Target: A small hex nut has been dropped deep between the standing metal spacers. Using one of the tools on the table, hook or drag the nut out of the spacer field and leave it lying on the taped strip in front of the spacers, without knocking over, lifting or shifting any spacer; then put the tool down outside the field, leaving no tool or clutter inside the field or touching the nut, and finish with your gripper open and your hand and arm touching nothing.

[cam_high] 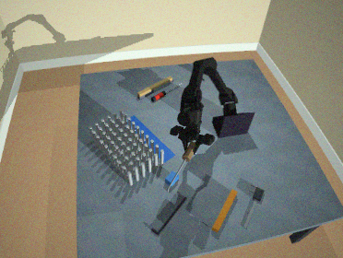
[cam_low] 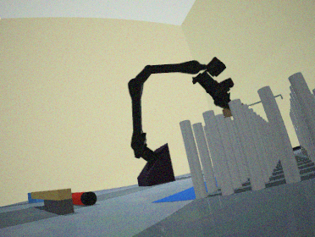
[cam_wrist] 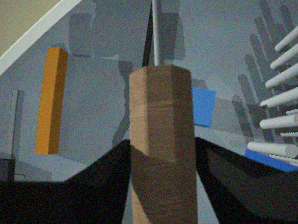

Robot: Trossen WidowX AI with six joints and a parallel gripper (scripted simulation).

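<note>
My gripper point(cam_high: 191, 145) point(cam_low: 227, 108) point(cam_wrist: 161, 145) is shut on the wooden handle point(cam_high: 188, 152) point(cam_low: 227, 112) point(cam_wrist: 161, 115) of a thin hook tool. Its metal rod point(cam_high: 180, 169) point(cam_low: 256, 102) point(cam_wrist: 156, 37) points away from the hand, with a small bent tip in the exterior view. The tool is raised, beside the spacer field in the top view. The metal spacers point(cam_high: 149, 165) point(cam_low: 224, 161) point(cam_wrist: 281, 122) stand upright in rows. The blue taped strip point(cam_high: 168, 155) point(cam_low: 182, 195) point(cam_wrist: 270, 160) runs along their edge. I cannot make out the nut.
A blue block point(cam_high: 171, 177) point(cam_wrist: 204, 107) lies below the rod. An orange bar point(cam_high: 225, 211) point(cam_wrist: 50, 102), a dark bar point(cam_high: 171, 216) and a dark-headed tool point(cam_high: 258, 193) lie nearby. A wooden bar point(cam_high: 155, 87) point(cam_low: 51, 195) and a red-black screwdriver point(cam_high: 159, 96) point(cam_low: 83, 198) lie across the table.
</note>
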